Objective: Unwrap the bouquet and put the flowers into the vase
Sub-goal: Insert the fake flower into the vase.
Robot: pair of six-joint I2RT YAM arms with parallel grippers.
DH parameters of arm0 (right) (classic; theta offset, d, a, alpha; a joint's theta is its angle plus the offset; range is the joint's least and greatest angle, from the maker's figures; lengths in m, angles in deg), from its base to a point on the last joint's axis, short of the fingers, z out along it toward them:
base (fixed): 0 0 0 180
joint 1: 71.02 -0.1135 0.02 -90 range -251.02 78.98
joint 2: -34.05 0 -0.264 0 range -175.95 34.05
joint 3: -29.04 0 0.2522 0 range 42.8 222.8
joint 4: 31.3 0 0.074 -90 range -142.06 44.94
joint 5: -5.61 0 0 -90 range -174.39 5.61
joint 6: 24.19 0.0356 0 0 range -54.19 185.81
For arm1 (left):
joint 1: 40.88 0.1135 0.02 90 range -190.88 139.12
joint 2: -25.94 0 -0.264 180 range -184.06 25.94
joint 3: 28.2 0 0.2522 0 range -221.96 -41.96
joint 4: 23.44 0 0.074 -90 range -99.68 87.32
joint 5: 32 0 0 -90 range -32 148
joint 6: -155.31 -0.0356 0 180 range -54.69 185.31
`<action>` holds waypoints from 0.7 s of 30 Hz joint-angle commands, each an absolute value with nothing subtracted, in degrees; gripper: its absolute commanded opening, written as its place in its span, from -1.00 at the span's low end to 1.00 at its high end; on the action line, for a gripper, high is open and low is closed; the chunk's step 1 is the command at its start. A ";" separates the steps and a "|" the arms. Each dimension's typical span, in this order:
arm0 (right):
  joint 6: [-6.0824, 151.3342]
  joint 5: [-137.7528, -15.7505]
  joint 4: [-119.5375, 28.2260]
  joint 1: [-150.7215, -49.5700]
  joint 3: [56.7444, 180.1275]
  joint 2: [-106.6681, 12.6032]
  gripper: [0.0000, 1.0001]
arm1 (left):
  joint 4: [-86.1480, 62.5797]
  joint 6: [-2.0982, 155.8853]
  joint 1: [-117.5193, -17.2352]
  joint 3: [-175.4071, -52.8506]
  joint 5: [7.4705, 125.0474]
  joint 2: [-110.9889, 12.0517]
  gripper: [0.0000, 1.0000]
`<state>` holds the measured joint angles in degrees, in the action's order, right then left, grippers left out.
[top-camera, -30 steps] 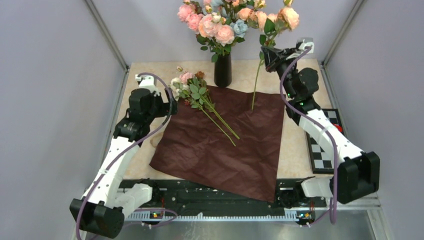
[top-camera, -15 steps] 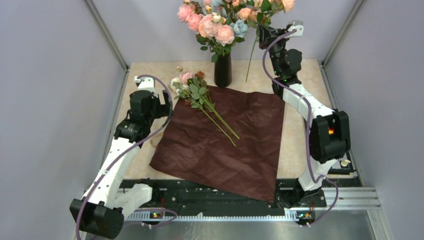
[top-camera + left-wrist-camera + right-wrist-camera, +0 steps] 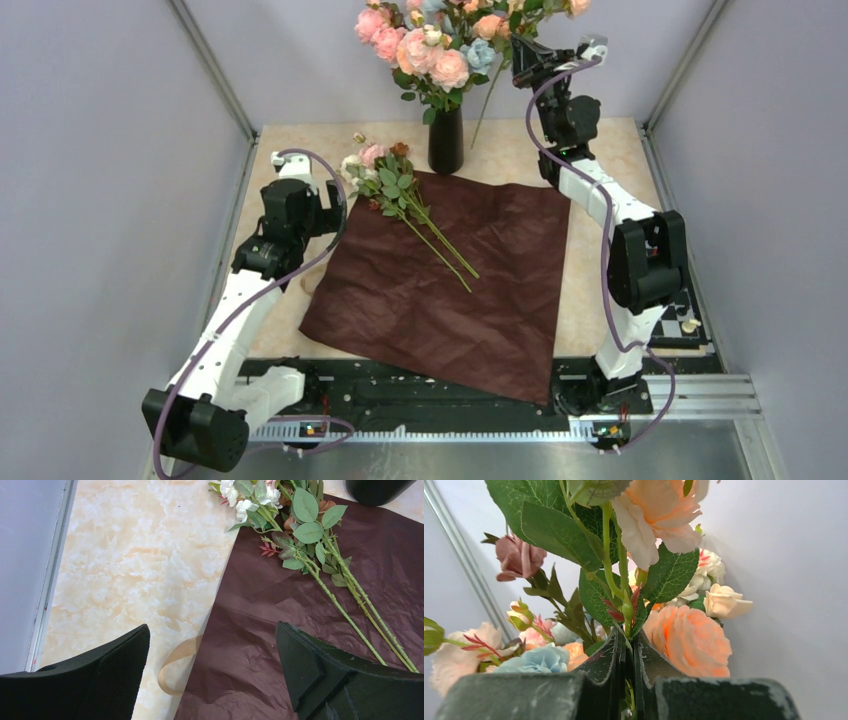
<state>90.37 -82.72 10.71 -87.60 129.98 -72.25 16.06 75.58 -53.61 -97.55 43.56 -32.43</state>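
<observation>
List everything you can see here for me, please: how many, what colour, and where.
table: one, beige marble, under everything
wrapping paper: one sheet, dark red, spread flat on the table
loose flowers: small bunch, white, pink and brown on green stems, on the paper's far left corner
ribbon: one, tan, at the paper's left edge
vase: one, black, behind the paper
big blooms: bunch, peach, pink and blue, in the vase
held flower: one, green stem, raised beside the blooms
checkered board: one, black and white, mostly hidden behind the right arm
left gripper: one, black, open, above the paper's left edge
right gripper: one, black, shut on the held flower
</observation>
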 commanded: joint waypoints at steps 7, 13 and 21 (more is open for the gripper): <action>93.51 -80.74 17.98 -87.67 135.05 -71.74 -1.00 | 14.05 74.54 -53.18 -97.18 42.95 -32.23 0.97; 93.53 -80.87 18.98 -88.81 135.15 -71.25 -1.00 | 14.14 74.54 -53.18 -97.18 42.79 -32.08 0.97; 90.23 -81.19 18.60 -90.31 138.28 -72.79 -1.00 | 14.14 74.54 -53.18 -96.99 42.90 -31.52 0.97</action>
<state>92.18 -81.54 15.25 -89.26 133.74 -72.45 16.06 75.20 -53.50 -97.55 43.52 -32.45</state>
